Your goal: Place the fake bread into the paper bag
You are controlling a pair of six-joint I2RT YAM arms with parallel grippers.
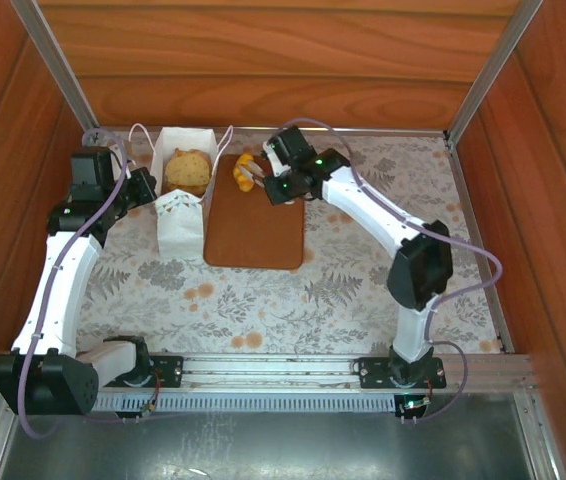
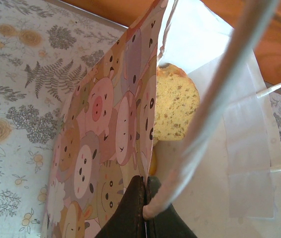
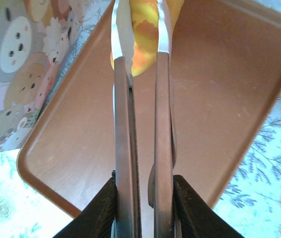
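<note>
While the left claw (image 2: 145, 192) pinches a wall of the paper bag (image 2: 101, 139), we note the right claw (image 1: 259, 183) clamped on metal tongs gripping a golden croissant (image 3: 143, 37) over the brown tray (image 1: 255, 238).

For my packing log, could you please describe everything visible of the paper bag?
The paper bag is small, white inside, its outer sides printed with pastel cartoon animal faces, with thin white cord handles. It stands upright and open on the floral table, just left of the brown tray. A speckled bread piece lies inside. The left claw is shut on its wall.
</note>
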